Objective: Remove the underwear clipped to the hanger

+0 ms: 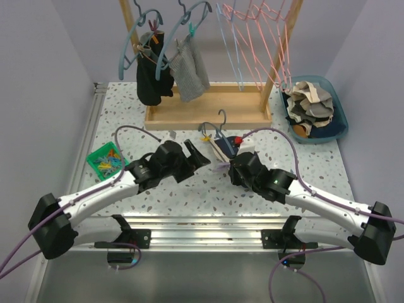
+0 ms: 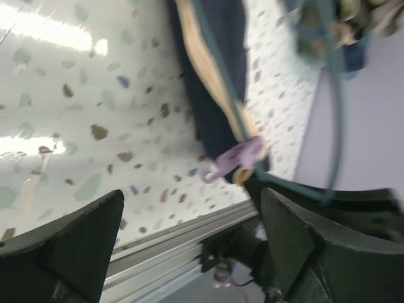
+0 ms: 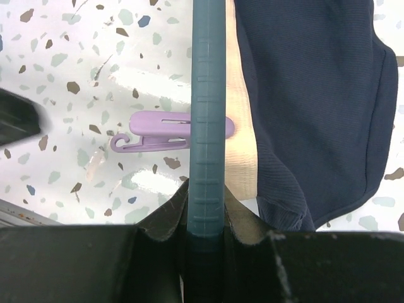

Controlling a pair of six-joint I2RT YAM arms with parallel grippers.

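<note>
Plainly, the coming move is judged to turn on the purple clip point(image 3: 161, 132). It is clamped across the bar of the teal hanger point(image 3: 208, 76), over the cream waistband of the navy underwear point(image 3: 315, 95), and its tail sticks out sideways, away from the cloth. Just below the clip the bar is pinched between the fingers of the right gripper point(image 3: 207, 211), with its long axis running straight away from them. The left gripper point(image 2: 189, 233) is held with its fingers spread wide; the clip lies ahead between them, untouched, so this arm is judged the one free to reach it. The pinch is shown in both wrist views; the hanger's hook beyond the clip is seen only from above.
</note>
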